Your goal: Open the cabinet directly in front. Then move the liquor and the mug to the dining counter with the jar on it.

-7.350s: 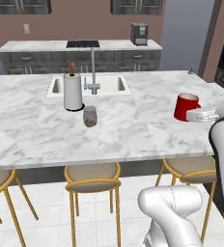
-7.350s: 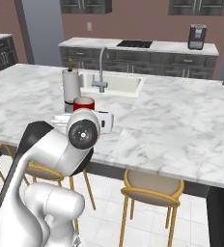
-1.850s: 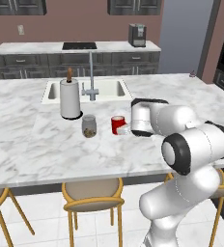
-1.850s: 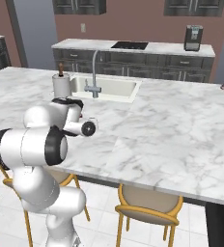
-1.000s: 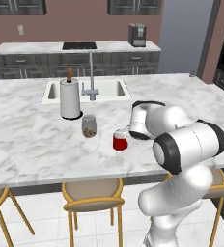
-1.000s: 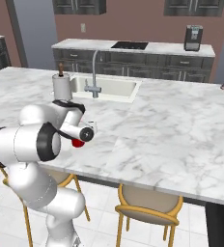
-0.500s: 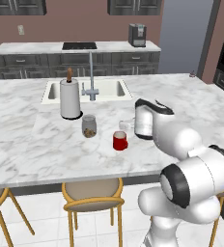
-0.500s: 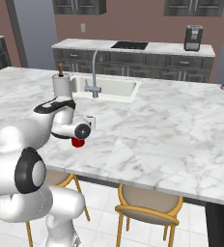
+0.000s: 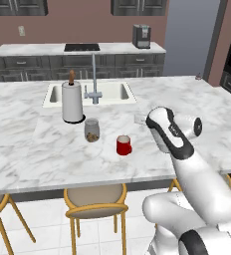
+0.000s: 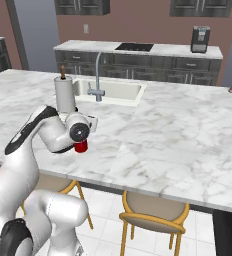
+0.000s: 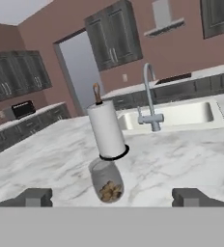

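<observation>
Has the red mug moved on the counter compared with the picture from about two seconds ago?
Yes. The mug now stands nearer the front edge, farther from the jar.

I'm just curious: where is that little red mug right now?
The mug stands on the marble dining counter near its front edge, just right of the jar in the left base view, apart from it.

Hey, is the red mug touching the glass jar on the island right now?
Apart. The left base view shows the mug standing on the marble to the right of the jar, with a clear strip of bare counter between them.
</observation>
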